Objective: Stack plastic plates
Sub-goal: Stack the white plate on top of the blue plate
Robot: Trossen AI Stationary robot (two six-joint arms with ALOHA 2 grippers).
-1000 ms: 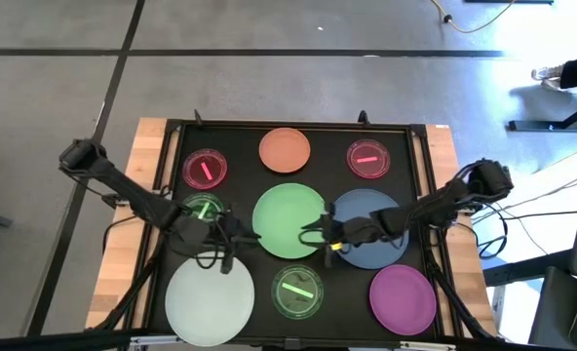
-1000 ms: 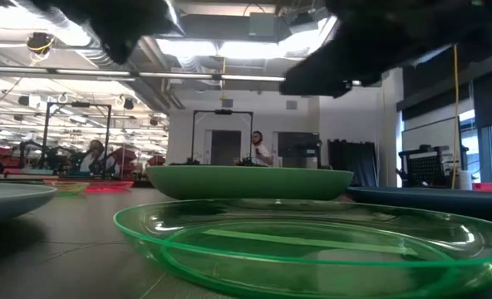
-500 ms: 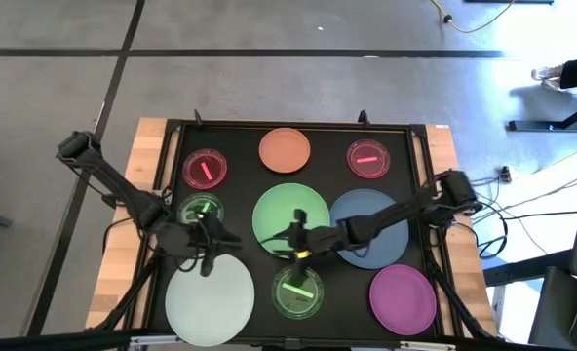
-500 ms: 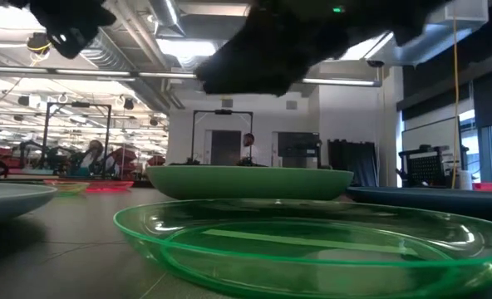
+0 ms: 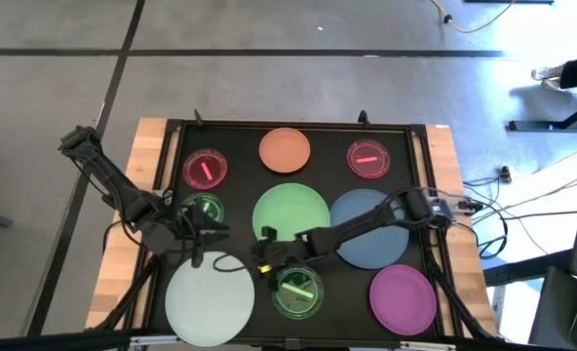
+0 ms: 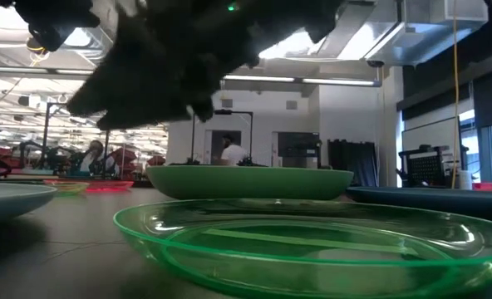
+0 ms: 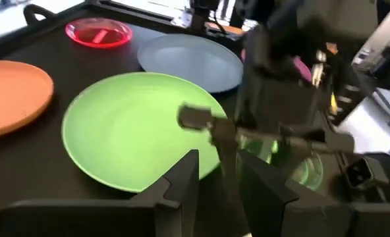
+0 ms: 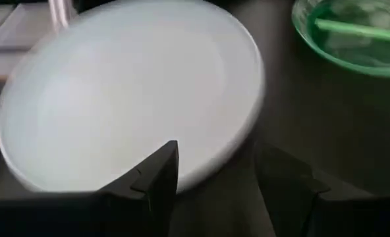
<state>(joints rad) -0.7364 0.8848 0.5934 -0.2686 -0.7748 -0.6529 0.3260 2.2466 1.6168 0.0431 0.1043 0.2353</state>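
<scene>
Reaching across the middle of the tabletop, the right end effector (image 5: 265, 255) sits low between the large green plate (image 5: 290, 220) and the whitish plate (image 5: 210, 304), its fingers apart with nothing between them. Its wrist view shows the whitish plate's rim just ahead of the finger tips. The left end effector (image 5: 197, 252) hovers near the left edge, above the whitish plate's far rim, fingers likewise apart and empty.

Plate layout, none stacked yet:
- Far edge: pink striped dish (image 5: 205, 169) toward the left corner, orange plate (image 5: 285, 149) in the middle, second pink striped dish (image 5: 367, 158) toward the right.
- Middle: green striped dish (image 5: 204, 208) at the left, partly under the left arm; large green plate centre; blue plate (image 5: 365, 230) to its right, crossed by the right arm.
- Near edge: whitish plate at the left, second green striped dish (image 5: 297, 291) in the middle, purple plate (image 5: 402, 297) toward the right corner.

Handling judgement: the plates look thin, light and stiff, with smooth, probably slippery surfaces. They lie flat on the dark mat, so only the raised rim offers purchase. Best hold is likely a pinch across the rim, one finger slid under the lip and one on top. A light plate may skate away when nudged, so approach low and close slowly.
</scene>
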